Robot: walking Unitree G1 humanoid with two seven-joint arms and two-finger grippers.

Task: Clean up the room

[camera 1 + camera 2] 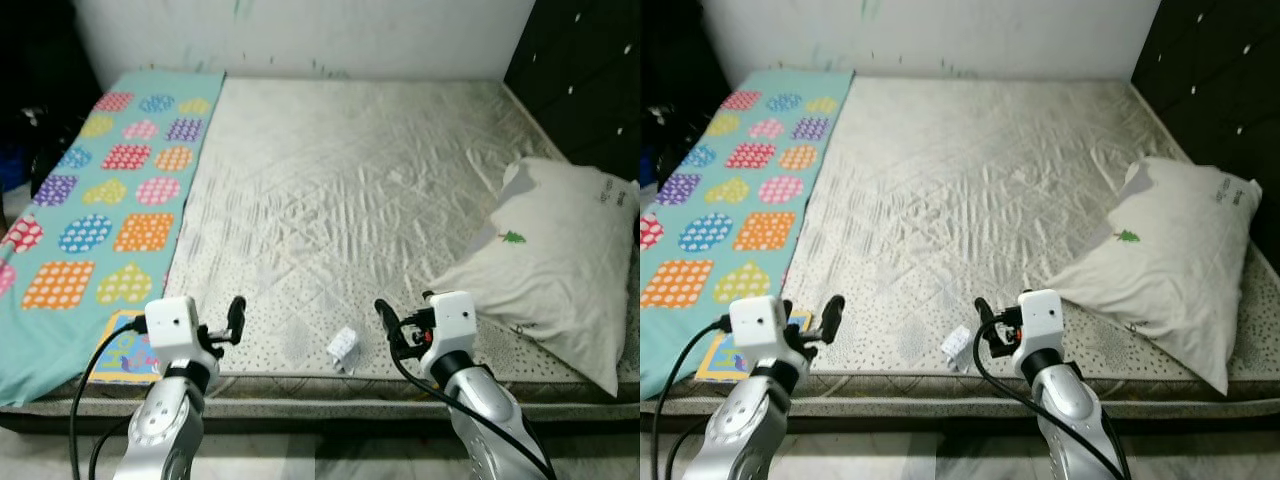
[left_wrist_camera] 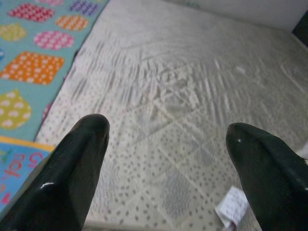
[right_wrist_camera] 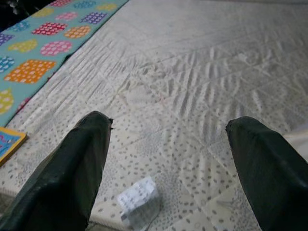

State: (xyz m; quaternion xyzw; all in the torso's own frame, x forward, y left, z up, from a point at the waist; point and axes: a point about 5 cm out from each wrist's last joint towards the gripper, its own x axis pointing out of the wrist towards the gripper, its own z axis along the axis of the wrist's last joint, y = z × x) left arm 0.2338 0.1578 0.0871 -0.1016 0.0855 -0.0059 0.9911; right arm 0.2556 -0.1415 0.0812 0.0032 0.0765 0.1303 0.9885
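Near the front edge of the bare quilted grey mattress (image 1: 330,200), a small crumpled white paper scrap (image 1: 343,349) lies between the wide-open left gripper (image 1: 236,318) and wide-open right gripper (image 1: 392,322), so the right one should probably lower straight over it and close gently.

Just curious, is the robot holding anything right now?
Nothing. The left gripper and right gripper hover open over the mattress, near a small white paper scrap.

A big bare mattress (image 1: 970,200) held a white pillow (image 1: 1165,255), a bright blanket (image 1: 730,200) with hearts, and a small paper scrap (image 1: 957,345) near its front edge.
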